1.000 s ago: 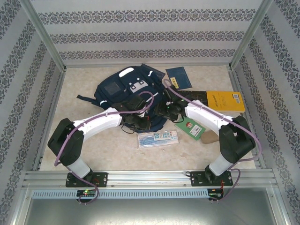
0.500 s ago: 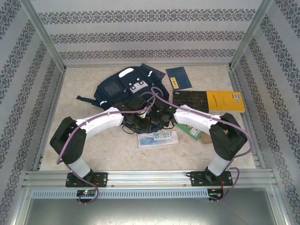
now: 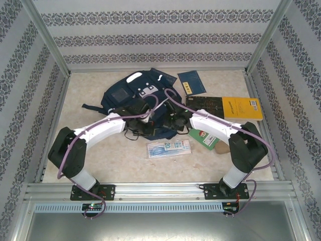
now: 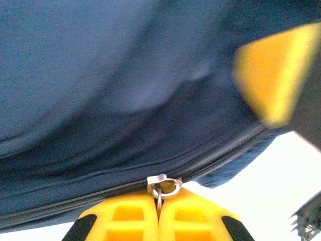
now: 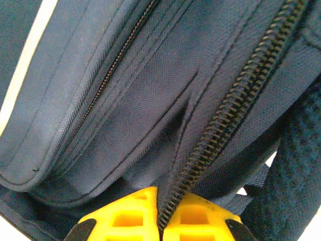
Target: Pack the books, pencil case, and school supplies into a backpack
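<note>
A "20" was the one marking legible from the overhead camera, printed on the pale blue-and-white school supplies packet (image 3: 169, 148). A white sticker (image 3: 253, 104) on the yellow-orange book (image 3: 235, 109), a red-and-white badge (image 3: 202, 134) on the small green book (image 3: 206, 140), a yellow tag (image 3: 187, 89) on the dark blue book (image 3: 192, 80) and the white marks on the backpack (image 3: 120, 95) were all too small to read.

Left side: reaches forward and inward with the left arm (image 3: 100, 129) bent at the elbow; pinches the zip pull (image 4: 161, 186) between the tightly closed yellow fingers (image 4: 125, 221) of the left tool (image 4: 158, 213). Right side: mirrors that pose with the right arm (image 3: 215, 126); clamps the right tool (image 5: 161, 221) on the zip track (image 5: 225, 125). Holds both tools near each other.
</note>
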You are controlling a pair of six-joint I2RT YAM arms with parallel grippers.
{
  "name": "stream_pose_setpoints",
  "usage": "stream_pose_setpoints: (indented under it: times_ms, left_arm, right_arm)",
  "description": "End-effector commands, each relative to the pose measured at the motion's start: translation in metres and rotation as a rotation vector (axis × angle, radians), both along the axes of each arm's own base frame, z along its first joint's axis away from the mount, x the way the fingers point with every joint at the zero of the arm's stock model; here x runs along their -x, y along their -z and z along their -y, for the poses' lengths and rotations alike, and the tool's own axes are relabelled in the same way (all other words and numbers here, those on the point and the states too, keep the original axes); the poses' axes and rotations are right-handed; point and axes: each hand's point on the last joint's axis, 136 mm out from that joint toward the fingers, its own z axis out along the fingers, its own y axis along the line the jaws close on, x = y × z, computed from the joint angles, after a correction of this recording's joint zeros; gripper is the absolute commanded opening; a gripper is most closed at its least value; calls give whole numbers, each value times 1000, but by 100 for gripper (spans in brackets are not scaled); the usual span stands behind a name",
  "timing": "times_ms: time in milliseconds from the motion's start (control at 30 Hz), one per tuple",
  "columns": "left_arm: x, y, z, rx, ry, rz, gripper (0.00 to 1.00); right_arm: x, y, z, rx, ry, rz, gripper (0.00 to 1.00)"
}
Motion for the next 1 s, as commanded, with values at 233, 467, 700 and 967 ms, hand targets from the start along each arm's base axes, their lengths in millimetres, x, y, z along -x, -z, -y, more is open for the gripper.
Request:
stream_pose_setpoints:
  times_ms: [233, 467, 700, 967]
  left_arm:
    - [1, 29, -141, -409, -219, -77, 0]
    - [-23, 43, -209, -561, -415, -140, 0]
    - [-6, 27, -230, -569, -526, -143, 0]
    - [41, 13, -239, -550, -629, -141, 0]
  right_arm:
    - [-29, -32, 73, 109, 86, 120, 0]
    - [-31, -28, 75, 92, 68, 113, 0]
    - [-46, -24, 62, 69, 30, 104, 0]
    - [-77, -22, 27, 38, -31, 105, 0]
